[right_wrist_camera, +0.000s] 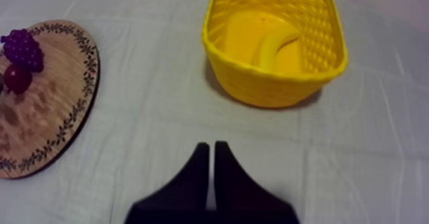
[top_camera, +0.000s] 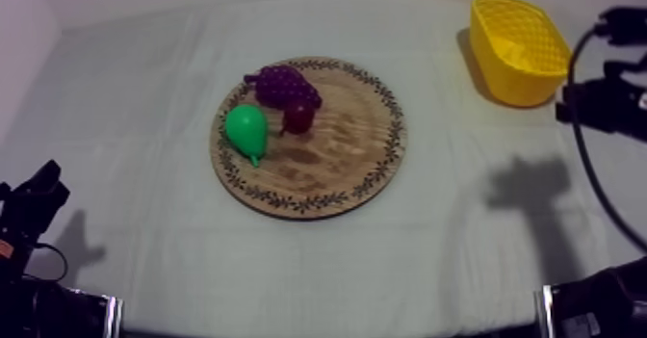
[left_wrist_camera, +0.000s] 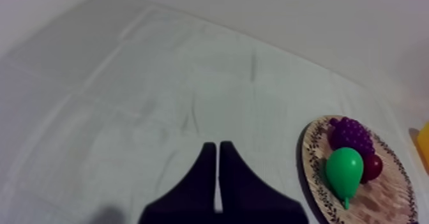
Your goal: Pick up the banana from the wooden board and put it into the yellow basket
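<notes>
The left gripper (left_wrist_camera: 214,149) hangs well above the cloth (top_camera: 433,255), its two fingers pressed together with nothing between them. The right gripper (right_wrist_camera: 211,147) is likewise closed and empty, over bare cloth just short of the yellow basket (right_wrist_camera: 274,89). In the middle of the table sits the wooden board (top_camera: 337,164). On it, the pear (top_camera: 247,128) lies nearest, the small red fruit (top_camera: 299,117) is beside it, and the grapes (top_camera: 281,84) are behind. Farthest back, at the right rear, the banana (right_wrist_camera: 276,43) lies inside the basket.
</notes>
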Action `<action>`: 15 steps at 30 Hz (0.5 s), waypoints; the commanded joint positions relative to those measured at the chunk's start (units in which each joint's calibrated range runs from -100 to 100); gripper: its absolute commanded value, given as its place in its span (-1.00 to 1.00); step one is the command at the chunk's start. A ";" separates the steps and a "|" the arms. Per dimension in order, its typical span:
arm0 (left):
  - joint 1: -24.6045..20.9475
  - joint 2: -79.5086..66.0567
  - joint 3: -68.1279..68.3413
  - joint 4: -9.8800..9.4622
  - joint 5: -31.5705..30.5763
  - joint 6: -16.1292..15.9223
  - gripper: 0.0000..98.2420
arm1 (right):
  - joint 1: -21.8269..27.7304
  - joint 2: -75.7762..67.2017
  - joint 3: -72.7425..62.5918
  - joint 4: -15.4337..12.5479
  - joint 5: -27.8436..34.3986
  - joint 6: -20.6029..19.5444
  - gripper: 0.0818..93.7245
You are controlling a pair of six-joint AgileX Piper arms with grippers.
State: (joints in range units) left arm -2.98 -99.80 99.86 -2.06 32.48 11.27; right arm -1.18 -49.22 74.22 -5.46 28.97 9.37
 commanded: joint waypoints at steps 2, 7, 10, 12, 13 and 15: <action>-0.03 -0.03 0.03 -0.01 0.02 -0.01 -1.00 | 0.83 -16.20 12.18 -2.03 -0.79 2.05 -0.99; -0.03 -0.03 0.03 -0.01 0.02 -0.02 -1.00 | 1.08 -30.38 20.73 -0.43 0.71 0.60 -0.99; -0.03 -0.03 0.03 -0.01 0.02 -0.02 -1.00 | 1.27 -37.34 23.75 0.84 2.96 -0.63 -0.99; -0.03 -0.03 0.03 -0.01 0.02 0.00 -1.00 | 1.36 -40.73 24.62 2.33 5.69 -2.54 -0.99; -0.03 -0.03 0.03 -0.01 0.02 0.01 -1.00 | 1.42 -42.01 24.83 2.85 6.88 -3.38 -0.99; -0.03 -0.03 0.03 -0.01 0.02 -0.02 -1.00 | 1.55 -44.05 25.05 3.48 8.46 -4.88 -0.99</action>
State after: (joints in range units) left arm -2.98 -99.80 99.86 -2.06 32.48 11.27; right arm 0.33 -88.25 99.37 -2.42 36.53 6.31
